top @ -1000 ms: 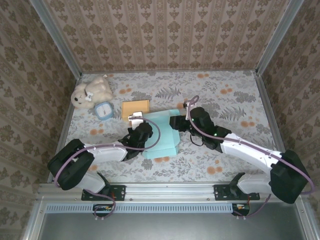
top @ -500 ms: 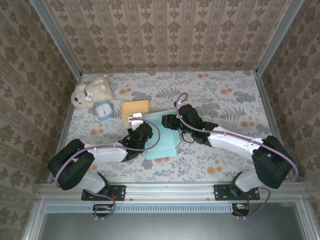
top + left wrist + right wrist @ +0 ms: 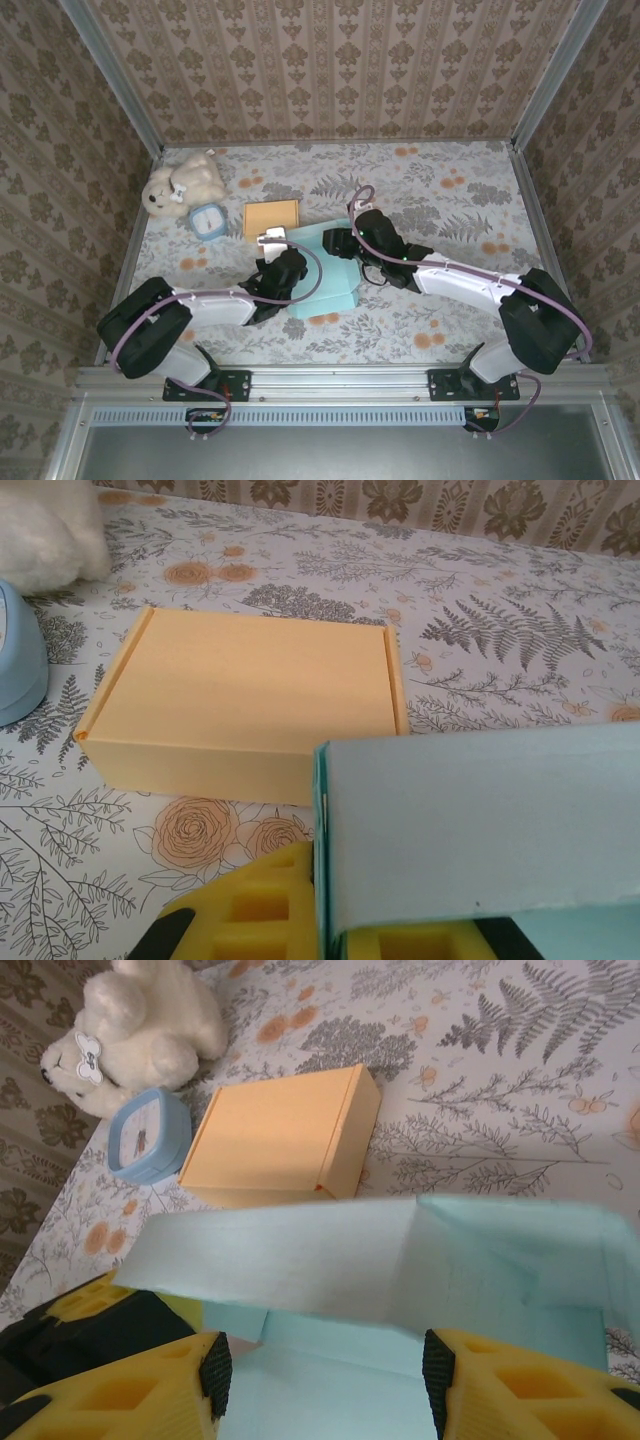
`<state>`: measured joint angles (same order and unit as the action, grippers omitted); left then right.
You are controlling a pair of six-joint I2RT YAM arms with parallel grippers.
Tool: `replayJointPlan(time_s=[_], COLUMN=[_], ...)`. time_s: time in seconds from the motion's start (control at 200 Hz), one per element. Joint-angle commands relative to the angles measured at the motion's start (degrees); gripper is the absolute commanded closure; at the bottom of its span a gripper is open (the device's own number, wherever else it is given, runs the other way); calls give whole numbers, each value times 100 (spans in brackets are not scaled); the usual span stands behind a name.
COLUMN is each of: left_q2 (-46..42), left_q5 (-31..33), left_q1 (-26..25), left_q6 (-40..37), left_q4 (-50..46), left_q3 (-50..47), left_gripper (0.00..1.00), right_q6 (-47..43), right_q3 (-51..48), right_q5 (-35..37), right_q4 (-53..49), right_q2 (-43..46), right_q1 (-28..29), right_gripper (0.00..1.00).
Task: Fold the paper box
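At the ten o'clock corner of the desk [image 3: 450, 200], a toy bear [image 3: 185, 183] and a small blue clock [image 3: 208, 221] sit well apart from your work. A closed tan box [image 3: 271, 218] lies just to their right, at about eleven o'clock from the paper box [image 3: 325, 290]. None of the three has a part in the fold, so you can leave them be.

The paper box sits near the middle of the desk, between your two arms. It is half-formed: the floor lies flat and one long wall stands up on the far side, toward twelve o'clock.

Your left fingers [image 3: 245, 915] reach in from seven o'clock and are closed tight. In the left wrist view the teal wall runs between them, so I judge they pinch its left end to hold it upright and stop the box sliding.

Your right fingers [image 3: 130, 1395] come in from four o'clock. They stand apart and hold nothing, with the box floor under the gap and the raised wall just ahead. To their right, a side panel meets that wall at a crease. The spread looks meant to let you press or tuck that corner while the left side anchors the box.
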<state>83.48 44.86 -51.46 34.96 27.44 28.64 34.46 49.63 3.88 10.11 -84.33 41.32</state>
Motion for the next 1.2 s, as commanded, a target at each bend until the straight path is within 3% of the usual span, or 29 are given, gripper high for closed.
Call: replayJointPlan(time_s=[0.0, 0.245, 0.7, 0.99, 1.195], left_q2=[125, 169, 145, 283, 344], left_q5=[128, 145, 241, 164, 202], left_q1=[-76, -162, -234, -294, -323], left_q6=[2, -24, -43, -129, -191], left_q4=[112, 172, 163, 382, 415], left_q3=[49, 86, 90, 84, 106], left_gripper=[100, 100, 100, 100, 100], right_q6=[-113, -284, 194, 921, 1192], right_q3=[-93, -29, 23, -440, -856], right_q5=[241, 672, 53, -1222, -1415], right_q4=[108, 5, 402, 2185, 3204], right_q2=[339, 255, -488, -474, -328], right_q1=[25, 8, 29, 24, 8], right_gripper=[44, 44, 44, 44, 44])
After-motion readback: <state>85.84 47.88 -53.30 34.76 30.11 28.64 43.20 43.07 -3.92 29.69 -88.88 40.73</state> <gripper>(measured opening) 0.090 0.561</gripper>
